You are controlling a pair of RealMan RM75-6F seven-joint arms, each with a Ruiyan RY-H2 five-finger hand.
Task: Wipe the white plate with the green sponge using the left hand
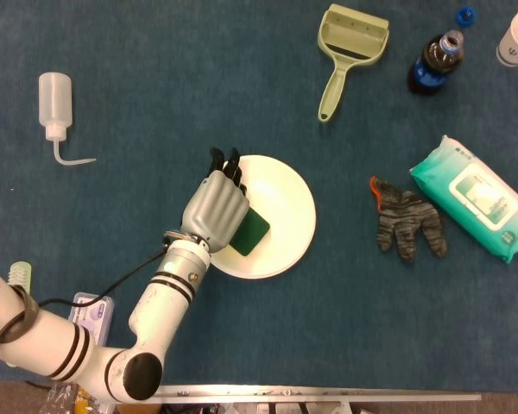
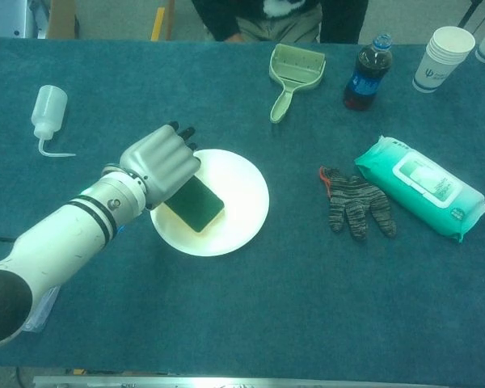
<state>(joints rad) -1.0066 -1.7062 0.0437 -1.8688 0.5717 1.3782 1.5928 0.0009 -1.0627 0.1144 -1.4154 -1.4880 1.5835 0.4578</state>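
A round white plate (image 1: 281,211) (image 2: 234,194) lies on the blue table cloth near the middle. My left hand (image 1: 214,209) (image 2: 160,164) hangs over the plate's left side and grips the dark green sponge (image 1: 250,231) (image 2: 196,205). The sponge sticks out from under the fingers and lies on the plate's left half. My right hand shows in neither view.
A squeeze bottle (image 1: 55,102) lies far left. A green dustpan (image 1: 345,47), a cola bottle (image 1: 436,60) and paper cups (image 2: 432,58) stand at the back. A knitted glove (image 1: 406,220) and a wipes pack (image 1: 470,197) lie right of the plate. A small packet (image 1: 88,312) sits near my left arm.
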